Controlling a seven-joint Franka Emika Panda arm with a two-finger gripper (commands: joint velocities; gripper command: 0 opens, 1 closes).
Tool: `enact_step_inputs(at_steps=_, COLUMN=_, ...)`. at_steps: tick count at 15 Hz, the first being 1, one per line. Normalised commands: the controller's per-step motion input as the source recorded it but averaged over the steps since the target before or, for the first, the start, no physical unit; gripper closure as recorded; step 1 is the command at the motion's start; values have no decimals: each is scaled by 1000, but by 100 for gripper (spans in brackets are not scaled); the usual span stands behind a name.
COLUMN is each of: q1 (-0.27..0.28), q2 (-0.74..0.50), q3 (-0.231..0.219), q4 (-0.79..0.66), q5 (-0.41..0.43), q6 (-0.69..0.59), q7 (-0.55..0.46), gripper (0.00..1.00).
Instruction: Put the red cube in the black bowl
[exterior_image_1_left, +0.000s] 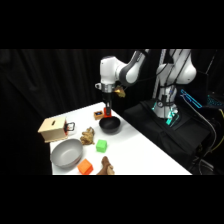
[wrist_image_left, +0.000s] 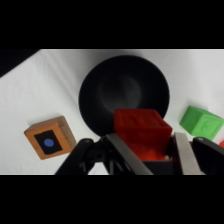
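Red cube (wrist_image_left: 142, 131) is held clamped between the fingers of the gripper (wrist_image_left: 150, 150), lifted off the table (exterior_image_1_left: 145, 150); black bowl (wrist_image_left: 125, 92) is seen lying just past the cube in the wrist view, its hollow mostly beyond the block; in the side view the gripper (exterior_image_1_left: 107, 109) is placed just above the bowl's (exterior_image_1_left: 110, 125) far-left rim; a short carry toward the bowl's centre is judged to be needed before release.

The black bowl (wrist_image_left: 125, 95) lies open below; a green cube (wrist_image_left: 201, 122) stands beside it.
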Motion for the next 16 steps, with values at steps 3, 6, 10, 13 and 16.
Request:
enact_step_inputs(at_steps=3, q1=-36, q2=226, q3=-8, q4=33, q5=210, q6=285, q7=-214, gripper=77)
enact_step_inputs(at_steps=6, q1=-36, q2=197, q3=10, q4=47, q5=206, q6=235, q7=-216, gripper=77)
enact_step_inputs(at_steps=10, q1=-40, q2=158, q3=30, q4=66, q5=177, q6=195, q7=-200, gripper=34)
enact_step_inputs(at_steps=13, q1=-36, q2=109, q3=31, q4=77, q5=138, q6=145, q7=-169, gripper=10)
enact_step_inputs(at_steps=16, q1=-32, q2=33, q3=32, q4=74, q5=128, q6=70, q7=-164, gripper=0)
